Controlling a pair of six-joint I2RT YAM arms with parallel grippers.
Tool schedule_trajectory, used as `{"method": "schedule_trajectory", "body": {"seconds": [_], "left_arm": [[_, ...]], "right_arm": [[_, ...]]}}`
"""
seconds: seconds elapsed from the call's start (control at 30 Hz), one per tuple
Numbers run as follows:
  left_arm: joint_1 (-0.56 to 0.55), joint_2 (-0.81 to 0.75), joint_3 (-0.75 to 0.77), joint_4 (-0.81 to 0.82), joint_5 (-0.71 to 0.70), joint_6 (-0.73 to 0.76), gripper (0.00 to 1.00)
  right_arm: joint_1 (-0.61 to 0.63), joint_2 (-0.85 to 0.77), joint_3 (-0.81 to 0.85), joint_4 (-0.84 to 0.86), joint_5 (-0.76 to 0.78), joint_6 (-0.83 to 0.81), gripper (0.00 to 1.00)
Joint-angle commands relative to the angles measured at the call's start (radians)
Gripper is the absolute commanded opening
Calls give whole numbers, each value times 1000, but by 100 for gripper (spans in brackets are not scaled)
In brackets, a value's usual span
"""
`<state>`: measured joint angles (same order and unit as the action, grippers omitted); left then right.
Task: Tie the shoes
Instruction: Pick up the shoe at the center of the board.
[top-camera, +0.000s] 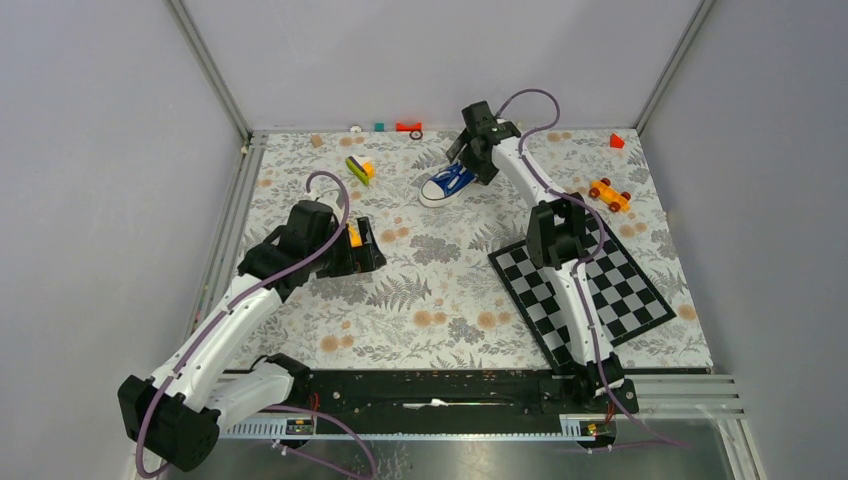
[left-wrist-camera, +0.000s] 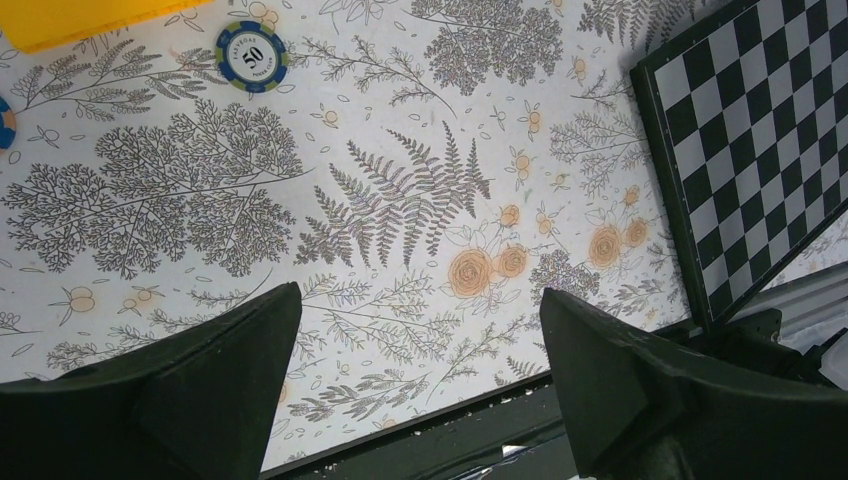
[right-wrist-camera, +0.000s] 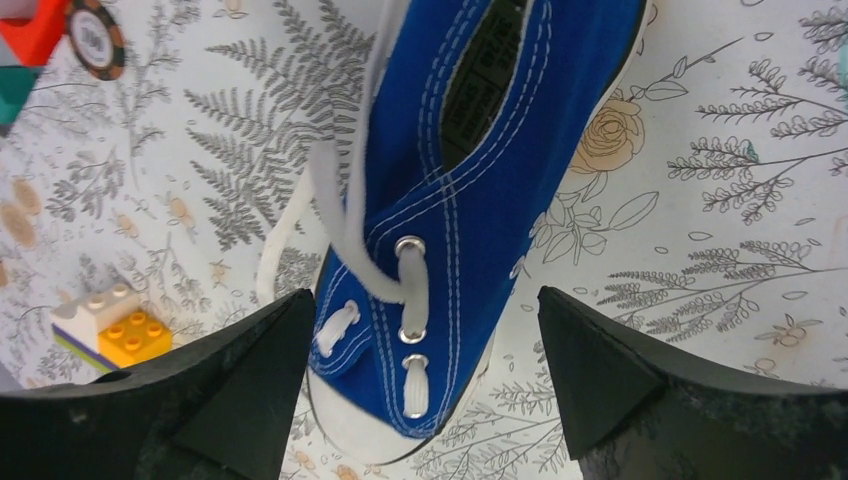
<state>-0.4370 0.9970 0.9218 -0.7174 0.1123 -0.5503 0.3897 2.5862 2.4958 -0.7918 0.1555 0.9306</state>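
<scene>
A small blue canvas shoe (top-camera: 447, 185) with a white toe cap lies at the back middle of the floral table, toe pointing left. In the right wrist view the shoe (right-wrist-camera: 480, 190) fills the middle, and its loose white laces (right-wrist-camera: 340, 200) trail off past the left side. My right gripper (right-wrist-camera: 422, 300) hangs over the toe end, open, one finger on each side of the shoe. The left finger is close to the sole and the right finger stands well apart. Far from the shoe, my left gripper (left-wrist-camera: 420, 300) is open over bare tablecloth at mid-left (top-camera: 365, 250).
A checkerboard mat (top-camera: 590, 290) lies under the right arm. An orange toy car (top-camera: 609, 194) and a red block (top-camera: 616, 141) sit at the back right. A yellow-green block (top-camera: 360, 168) lies left of the shoe. A poker chip (left-wrist-camera: 252, 55) lies near the left gripper.
</scene>
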Motion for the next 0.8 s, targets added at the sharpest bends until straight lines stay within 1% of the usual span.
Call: {"method": "schedule_trajectory", "body": {"seconds": [0.0,0.1,0.13,0.17,0.27,0.3,0.37,0.43,0.5,0.57,0.67,0.77], "left_arm": [[6,-24,-9,10,10,-16,99],[6,-33,-6,5,0,-23,99],[6,-36,-7,3,-5,-25,99],[6,-39,-6,1,-9,-26,99],[6,-41,-3,-7,-13,-26,99],[6,-43,-3,-9,-12,-26,99],[6,-44,1,-12,-14,-24,99],[6,-48,9,-19,-20,-19,99],[6,-54,18,-29,-32,-14,99],[6,-60,36,-51,-60,-4,99],[6,-63,76,-101,-107,13,99],[7,-73,113,-146,-162,19,99]], "right_arm": [[6,39,49,16,-11,26,87],[6,41,24,23,-27,17,78],[7,36,11,32,-43,10,71],[9,25,-3,43,-59,-1,59],[25,-60,-98,92,-58,-58,12],[32,-86,-133,103,-55,-71,1],[46,-169,-200,148,-65,-131,0],[63,-246,-260,156,-75,-180,0],[85,-345,-359,185,-106,-241,0],[110,-481,-530,238,-127,-283,0],[155,-703,-858,391,-211,-349,0],[188,-878,-1124,444,-291,-422,0]]}}
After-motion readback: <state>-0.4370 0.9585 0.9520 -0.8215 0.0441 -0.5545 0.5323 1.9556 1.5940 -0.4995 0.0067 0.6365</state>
